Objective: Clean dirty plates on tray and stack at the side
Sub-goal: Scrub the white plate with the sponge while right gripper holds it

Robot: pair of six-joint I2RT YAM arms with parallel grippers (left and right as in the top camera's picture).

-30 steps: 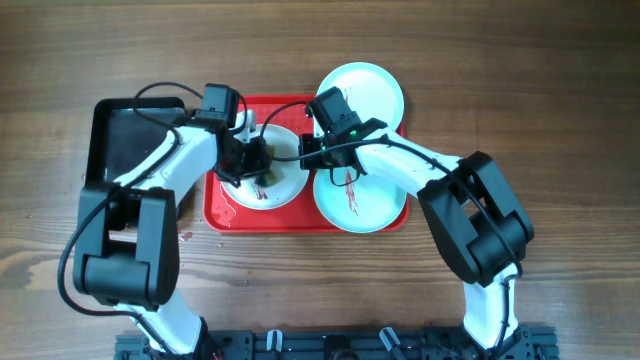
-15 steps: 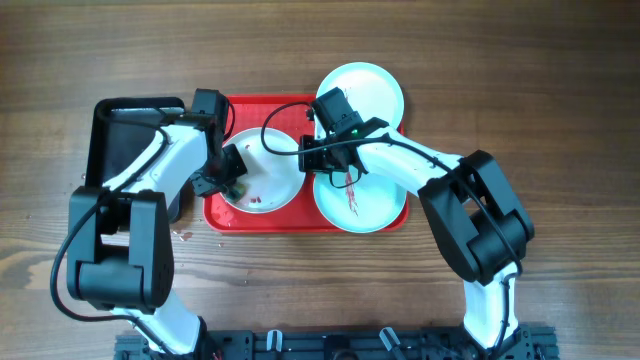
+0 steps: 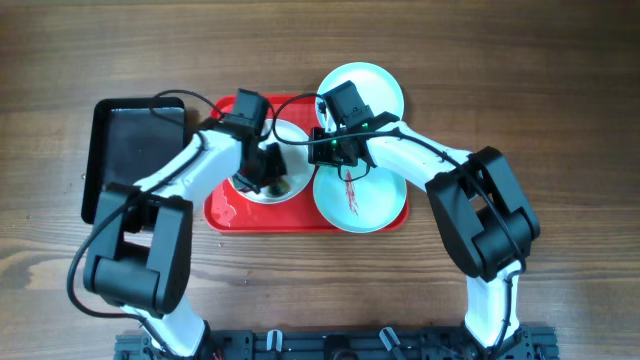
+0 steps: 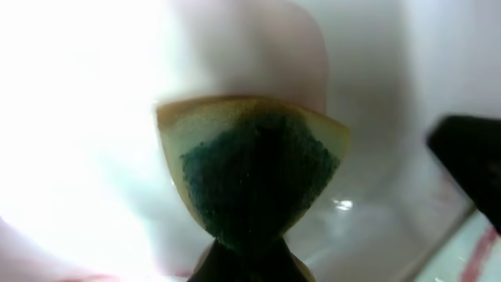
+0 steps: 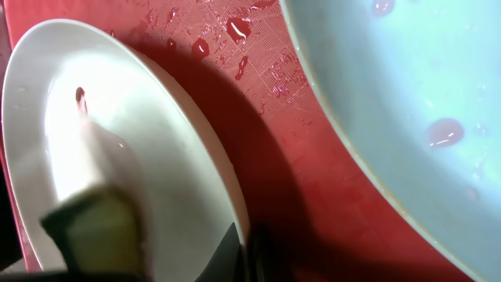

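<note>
The red tray (image 3: 222,212) holds a white plate (image 3: 292,138) at its left and a mint-blue plate with dark red streaks (image 3: 365,205) at its right. A second mint-blue plate (image 3: 372,85) lies at the back, partly off the tray. My left gripper (image 3: 265,165) is shut on a yellow sponge with a green face (image 4: 258,172) and presses it on the white plate (image 4: 78,117). My right gripper (image 5: 246,254) is shut on the white plate's right rim (image 5: 117,102). The right wrist view also shows the sponge (image 5: 94,231), the wet tray (image 5: 266,133) and a mint-blue plate (image 5: 407,94).
A smaller black tray (image 3: 135,150) lies to the left of the red tray. Red drops and water spots lie on the red tray floor between the plates. Both arms cross over the red tray.
My left gripper swept with the sponge to the plate's left edge and back toward its middle and right. My right gripper has stayed at the plate's rim.
</note>
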